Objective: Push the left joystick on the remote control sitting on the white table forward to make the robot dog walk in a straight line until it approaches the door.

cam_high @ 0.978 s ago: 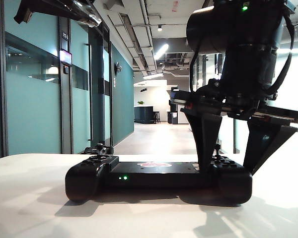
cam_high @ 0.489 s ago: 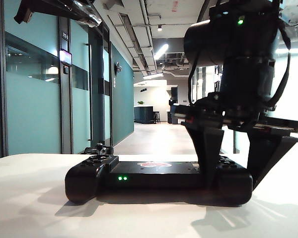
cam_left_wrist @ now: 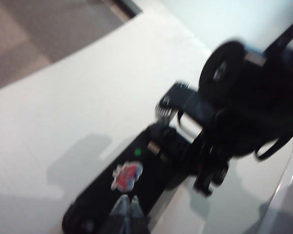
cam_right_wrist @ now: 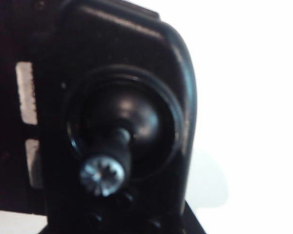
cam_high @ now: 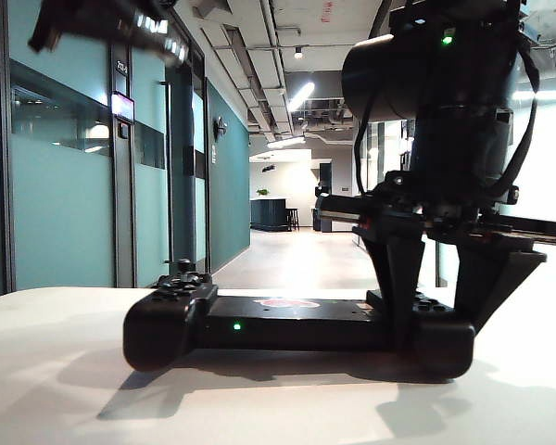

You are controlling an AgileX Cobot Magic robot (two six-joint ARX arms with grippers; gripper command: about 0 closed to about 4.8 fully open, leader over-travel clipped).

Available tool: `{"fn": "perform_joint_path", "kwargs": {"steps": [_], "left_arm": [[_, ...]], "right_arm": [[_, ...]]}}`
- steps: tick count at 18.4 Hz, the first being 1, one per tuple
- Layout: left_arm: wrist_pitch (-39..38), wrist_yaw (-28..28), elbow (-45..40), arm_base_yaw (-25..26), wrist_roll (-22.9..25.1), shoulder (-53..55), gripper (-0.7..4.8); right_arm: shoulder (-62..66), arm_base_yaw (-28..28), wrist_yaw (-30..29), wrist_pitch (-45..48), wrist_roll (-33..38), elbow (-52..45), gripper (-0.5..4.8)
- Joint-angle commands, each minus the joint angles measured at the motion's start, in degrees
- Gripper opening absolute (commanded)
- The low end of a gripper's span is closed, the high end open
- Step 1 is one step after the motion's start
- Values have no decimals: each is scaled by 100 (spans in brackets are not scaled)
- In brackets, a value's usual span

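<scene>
The black remote control (cam_high: 287,323) lies on the white table (cam_high: 56,371), its green LED facing the exterior view. The left joystick (cam_high: 183,267) stands free on the left handle. My right gripper (cam_high: 440,338) straddles the right handle, its two fingers pressed against either side, shut on it. The right wrist view is filled by the right thumbstick (cam_right_wrist: 102,173) in its round well. My left gripper (cam_left_wrist: 129,208) is shut and hovers high above the controller's left handle. In the exterior view the left arm (cam_high: 102,23) is a blur high above the left handle. The robot dog is not in view.
Behind the table a corridor runs away, with teal glass walls and a dark door frame (cam_high: 181,167) on its left. The right arm's bulky wrist (cam_left_wrist: 244,102) stands over the controller's far end in the left wrist view. White tabletop surrounds the controller.
The right gripper's fingers have closed in on the right handle, and the controller has shifted slightly. The right thumbstick is now hidden behind a finger. The left arm overhead has moved and blurs.
</scene>
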Motion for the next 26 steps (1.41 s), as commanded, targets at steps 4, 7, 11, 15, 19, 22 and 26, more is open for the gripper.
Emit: {"fn": "perform_joint_path", "kwargs": {"steps": [4,7,11,15,19,22,26], "left_arm": [[1145,35,-1200,-9,275,-11,-5],[1703,35,-1764,-9,304,-11,-5],[2044,37,-2087,-9,581,289,-5],[2439,275,-2083,-9,673,1102,-5],[2736,337,-2081,-9,678,1421,-5],[2946,393,-2081,-9,669,1552,-5],[3010,387,-2074,-9,675,1683,-5]], "right_arm": [[-11,-2,173,-341,468,2,106],[-11,-2,173,-332,496,2,106],[-11,-2,173,-306,496,2,106],[-11,-4,175,-284,494,2,106],[-11,-4,173,-291,494,2,106],[-11,-2,173,-286,492,2,106],[-11,-2,170,-291,490,2,106]]}}
